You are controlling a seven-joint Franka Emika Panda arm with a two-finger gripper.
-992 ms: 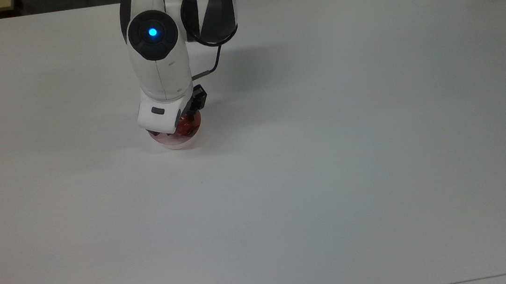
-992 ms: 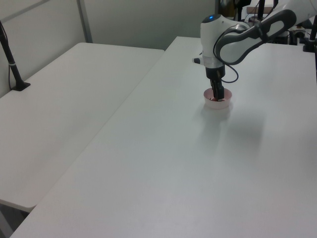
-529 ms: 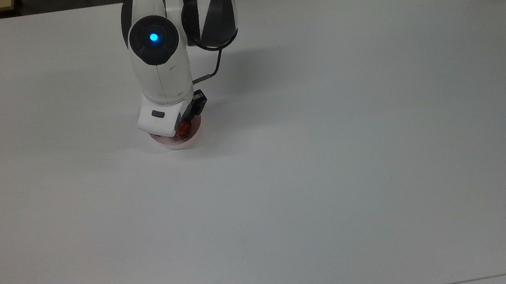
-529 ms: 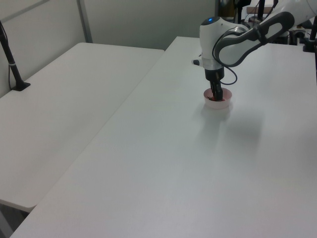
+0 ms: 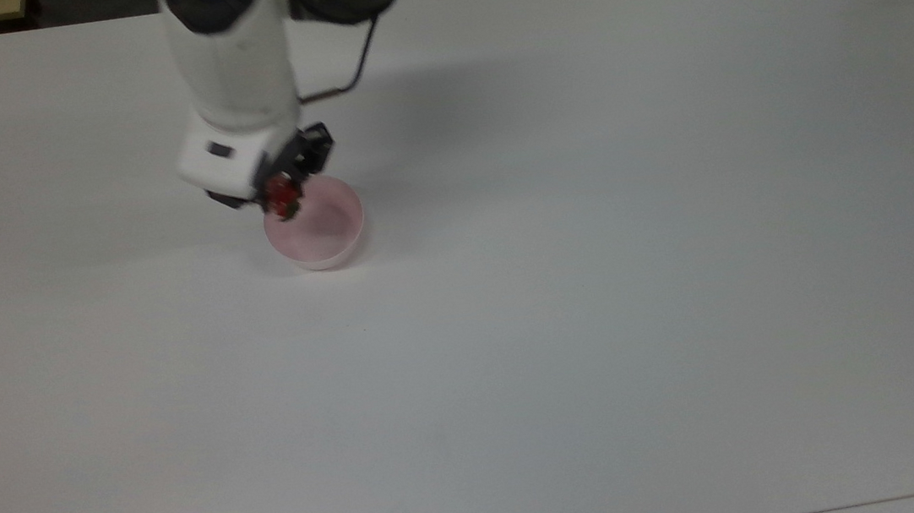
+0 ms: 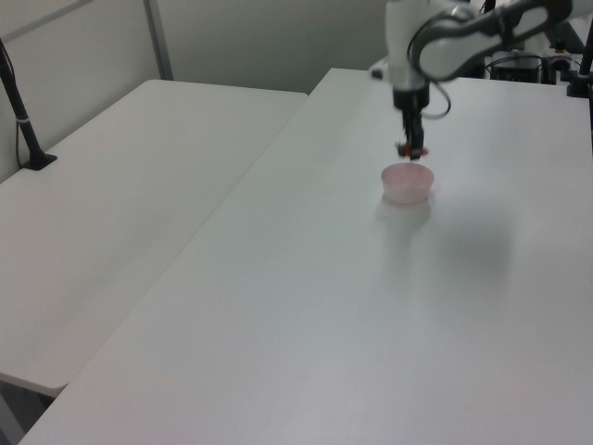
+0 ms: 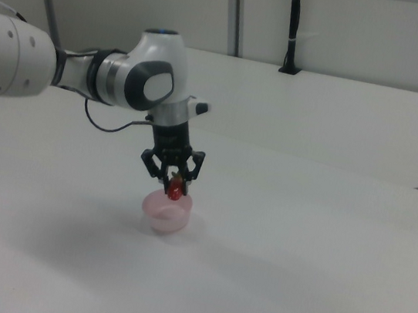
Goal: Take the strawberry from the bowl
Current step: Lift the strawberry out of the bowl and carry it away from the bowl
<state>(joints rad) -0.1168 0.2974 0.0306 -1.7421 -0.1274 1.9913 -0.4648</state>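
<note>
The pincer [image 7: 173, 182] is now hanging above the bowl [image 7: 164, 212], having risen out of it in the last half second, and it is clamping the strawberry [image 7: 176, 190] between its fingertips. With the bowl sitting empty on the worktop [image 7: 297, 247], the pick is looking essentially accomplished.

A plain white table [image 5: 599, 318] carries the things. On it sits one pale pink bowl [image 5: 316, 224]
</note>
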